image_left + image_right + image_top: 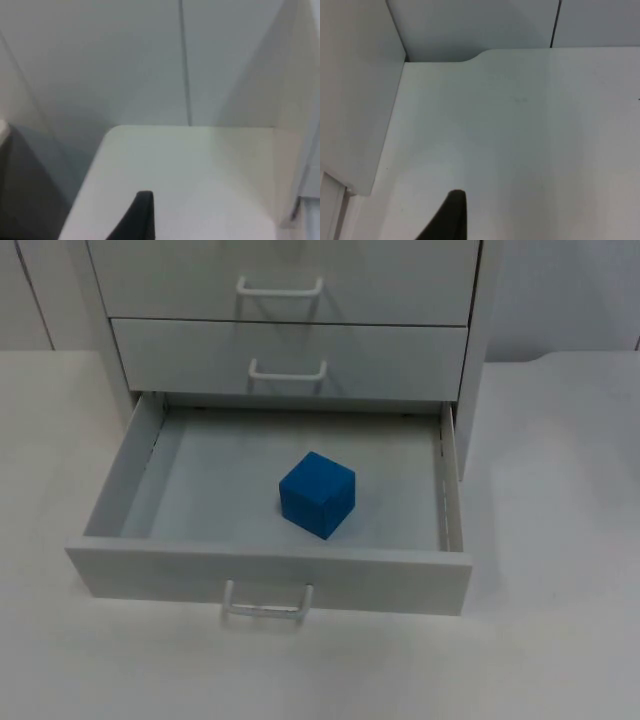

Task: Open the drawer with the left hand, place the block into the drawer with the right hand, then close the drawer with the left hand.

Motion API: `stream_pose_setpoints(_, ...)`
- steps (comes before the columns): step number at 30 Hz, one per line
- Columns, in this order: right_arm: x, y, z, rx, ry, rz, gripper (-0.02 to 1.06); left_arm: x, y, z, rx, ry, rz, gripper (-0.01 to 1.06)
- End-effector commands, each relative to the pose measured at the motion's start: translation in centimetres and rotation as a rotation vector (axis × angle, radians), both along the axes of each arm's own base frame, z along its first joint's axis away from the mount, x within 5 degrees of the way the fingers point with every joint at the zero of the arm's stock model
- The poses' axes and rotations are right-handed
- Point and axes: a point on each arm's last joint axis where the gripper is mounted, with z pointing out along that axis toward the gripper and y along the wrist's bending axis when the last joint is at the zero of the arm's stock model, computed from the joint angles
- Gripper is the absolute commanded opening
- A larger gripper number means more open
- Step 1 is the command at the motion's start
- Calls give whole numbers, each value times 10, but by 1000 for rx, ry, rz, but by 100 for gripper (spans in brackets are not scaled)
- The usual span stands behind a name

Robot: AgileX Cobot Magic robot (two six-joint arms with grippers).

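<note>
White surface (560, 640) — drawer (270, 578) open, blue block (317, 494) inside; both grippers' jaws: cannot tell. Risk — mis-hooked handle (267, 602), drawer jams.

Open drawer (120, 490) has free room around the blue block (317, 494) inside

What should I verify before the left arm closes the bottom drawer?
1. Blue block lying on the drawer floor, clear of the walls: ok.
2. Bottom drawer fully pulled out: ok.
3. Drawer handle free of obstruction: ok.
4. Nothing overhanging the drawer front: ok.
5. Left claw over bare table beside the cabinet, not at the handle: not ok; open or shut: cannot tell.
6. Right claw over bare table, away from the drawer: ok.
</note>
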Motion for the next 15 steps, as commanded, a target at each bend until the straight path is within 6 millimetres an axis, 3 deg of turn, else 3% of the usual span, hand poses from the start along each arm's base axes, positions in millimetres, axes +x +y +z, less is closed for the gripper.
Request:
stream_pose_setpoints(1,0,0,0,-5,-10,0,105,-1,-2,2,-5,0,-30,105)
stream_pose_setpoints(4,0,0,0,-5,-10,0,105,0,-6,1,-40,15,-86,105)
stream_pose_setpoints(7,0,0,0,-5,-10,0,105,13,-18,-7,-124,27,-246,105)
stream_pose_setpoints(15,0,0,0,-5,-10,0,105,52,-30,-43,8,38,-535,105)
